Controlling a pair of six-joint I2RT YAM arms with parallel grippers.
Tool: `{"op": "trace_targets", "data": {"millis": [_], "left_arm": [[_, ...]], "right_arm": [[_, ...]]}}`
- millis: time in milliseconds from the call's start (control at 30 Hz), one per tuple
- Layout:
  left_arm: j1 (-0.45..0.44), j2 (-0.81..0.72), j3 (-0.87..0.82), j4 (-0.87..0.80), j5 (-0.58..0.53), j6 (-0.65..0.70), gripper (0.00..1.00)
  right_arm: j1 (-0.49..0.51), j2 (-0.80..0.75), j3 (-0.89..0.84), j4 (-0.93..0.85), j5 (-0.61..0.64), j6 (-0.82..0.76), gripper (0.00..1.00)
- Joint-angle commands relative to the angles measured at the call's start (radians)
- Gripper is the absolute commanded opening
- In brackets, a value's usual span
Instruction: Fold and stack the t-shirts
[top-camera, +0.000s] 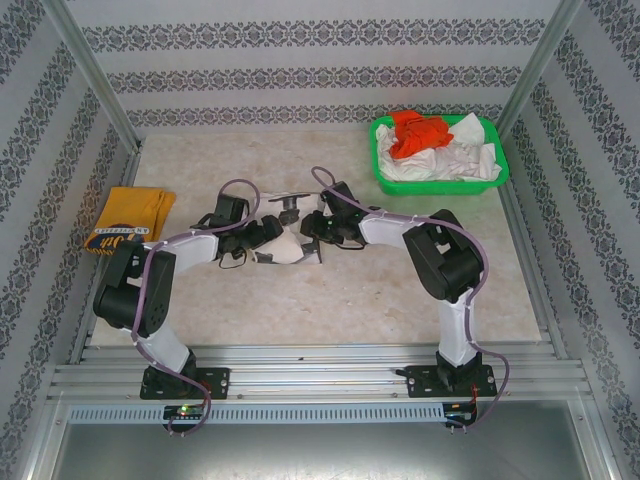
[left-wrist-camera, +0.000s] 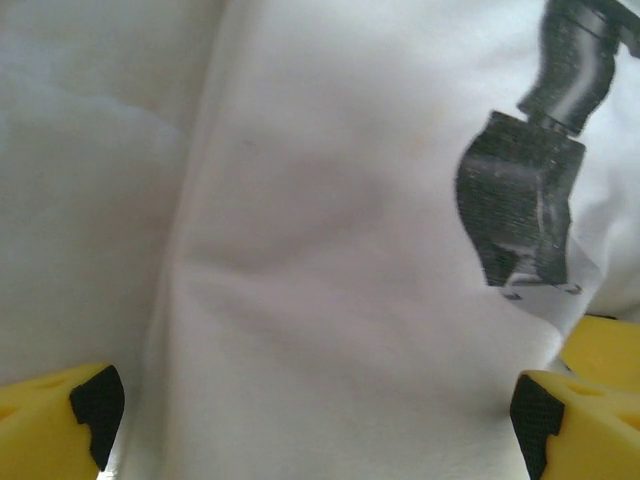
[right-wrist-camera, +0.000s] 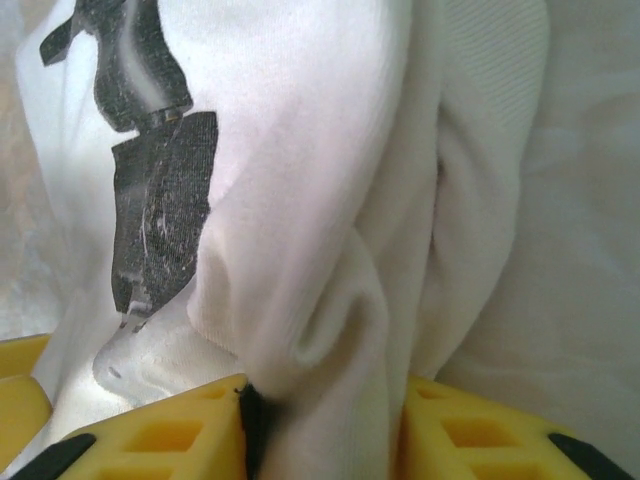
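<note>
Lying bunched at the middle of the desk, the cream-white t-shirt sits between the two arms' ends, its black print facing up. The right gripper meets it from the right. In the right wrist view a thick fold of the cream-white t-shirt runs down between the yellow fingers, and the right gripper is closing on that fold, with the black print just to the left of it. The left gripper comes in from the left side of the cloth. In its wrist view the left gripper is spread wide, its yellow fingers at either edge over a smooth stretch of the cream-white t-shirt; whether they touch the cloth cannot be told. Well apart, at the desk's left edge, a mustard-yellow t-shirt with dark lettering lies folded. At the far right corner stands a green basket holding an orange-red t-shirt on top of crumpled white t-shirts.
</note>
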Motion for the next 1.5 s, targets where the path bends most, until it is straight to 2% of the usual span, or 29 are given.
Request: {"op": "trace_targets", "data": {"millis": [0,200,267,467,667,933,1067,1167,1467], "left_arm": [[0.003,0.012,0.028,-0.021,0.054,0.047,0.98],[0.004,0.065,0.098,-0.064,0.031,0.112,0.87],[0.004,0.078,0.119,-0.086,0.015,0.134,0.87],[0.008,0.092,0.160,-0.169,-0.061,0.186,1.00],[0.024,0.141,0.183,-0.143,-0.003,0.161,0.99],[0.024,0.207,0.204,-0.063,0.086,0.097,0.84],[0.022,0.209,0.201,-0.033,0.113,0.076,0.72],[0.019,0.192,0.200,-0.038,0.122,0.058,0.58],[0.005,0.157,0.189,-0.056,0.085,0.066,0.54]], "right_arm": [[-0.002,0.027,0.027,-0.009,-0.004,0.010,0.33],[-0.015,0.040,0.024,-0.053,0.014,-0.019,0.14],[-0.017,0.045,0.022,-0.059,0.011,-0.025,0.13],[-0.020,0.051,0.020,-0.072,0.012,-0.035,0.13],[-0.020,0.069,0.032,-0.072,-0.001,-0.034,0.13],[-0.020,0.078,0.040,-0.075,-0.007,-0.029,0.13],[-0.022,0.086,0.038,-0.076,-0.009,-0.028,0.13],[-0.021,0.090,0.041,-0.076,-0.012,-0.025,0.13],[-0.022,0.100,0.051,-0.071,-0.024,-0.015,0.13]]}}
